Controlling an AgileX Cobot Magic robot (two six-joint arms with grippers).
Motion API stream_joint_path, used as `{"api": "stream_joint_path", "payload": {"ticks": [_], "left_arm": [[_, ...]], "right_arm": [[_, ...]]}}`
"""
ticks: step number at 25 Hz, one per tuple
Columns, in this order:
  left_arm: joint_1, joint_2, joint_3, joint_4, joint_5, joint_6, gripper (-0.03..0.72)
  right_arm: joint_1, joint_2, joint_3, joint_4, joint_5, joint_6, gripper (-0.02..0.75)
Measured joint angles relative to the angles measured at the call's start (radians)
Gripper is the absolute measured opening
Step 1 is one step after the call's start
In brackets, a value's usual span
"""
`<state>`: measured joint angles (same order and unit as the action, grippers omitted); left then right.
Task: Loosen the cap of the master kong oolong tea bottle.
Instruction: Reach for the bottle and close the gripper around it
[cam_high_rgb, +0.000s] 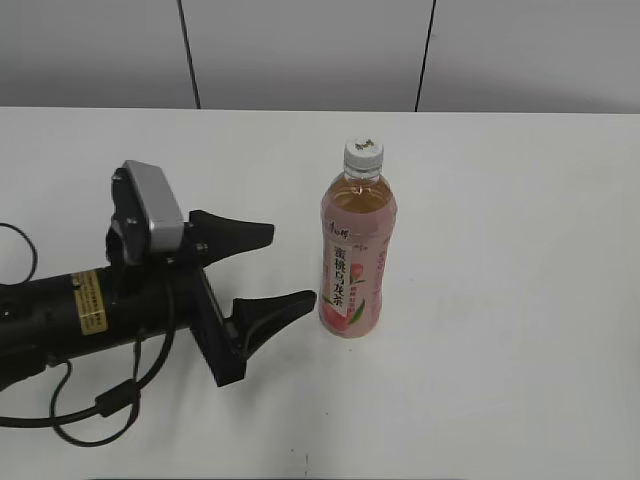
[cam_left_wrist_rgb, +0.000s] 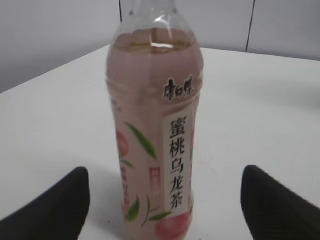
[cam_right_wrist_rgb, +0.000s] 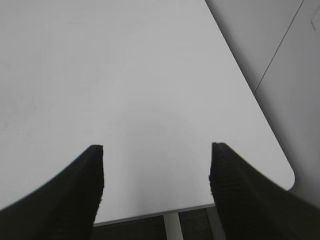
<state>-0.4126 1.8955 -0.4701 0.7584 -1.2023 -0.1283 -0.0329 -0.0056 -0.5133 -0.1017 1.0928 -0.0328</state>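
Note:
The master kong oolong tea bottle (cam_high_rgb: 355, 262) stands upright on the white table, amber tea inside, pink peach label with a white strip of dark characters. Its white ribbed cap (cam_high_rgb: 364, 153) is on top, with a small dark mark. My left gripper (cam_high_rgb: 293, 265) is open, lying low just left of the bottle, its fingertips a little short of it. In the left wrist view the bottle (cam_left_wrist_rgb: 157, 135) fills the middle, between and beyond the two open fingers (cam_left_wrist_rgb: 165, 187); the cap is cut off at the top. My right gripper (cam_right_wrist_rgb: 156, 165) is open and empty over bare table; it is out of the exterior view.
The white table (cam_high_rgb: 500, 350) runs to a grey panelled wall behind. In the right wrist view the table's edge and rounded corner (cam_right_wrist_rgb: 285, 175) lie close ahead, with a table leg below. A black cable (cam_high_rgb: 100, 410) loops under the left arm.

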Motion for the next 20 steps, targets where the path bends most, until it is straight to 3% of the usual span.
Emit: {"api": "stream_joint_path", "payload": {"ticks": [5,20], "left_arm": [[-0.059,0.057,-0.089,-0.029,-0.003,-0.037,0.553],[-0.071,0.169,-0.232,0.029,-0.005,-0.138,0.553]], "right_arm": [[0.000,0.000,0.000,0.007,0.000,0.001,0.505],[0.000,0.000,0.000,0.020,0.001,0.002,0.482]]}}
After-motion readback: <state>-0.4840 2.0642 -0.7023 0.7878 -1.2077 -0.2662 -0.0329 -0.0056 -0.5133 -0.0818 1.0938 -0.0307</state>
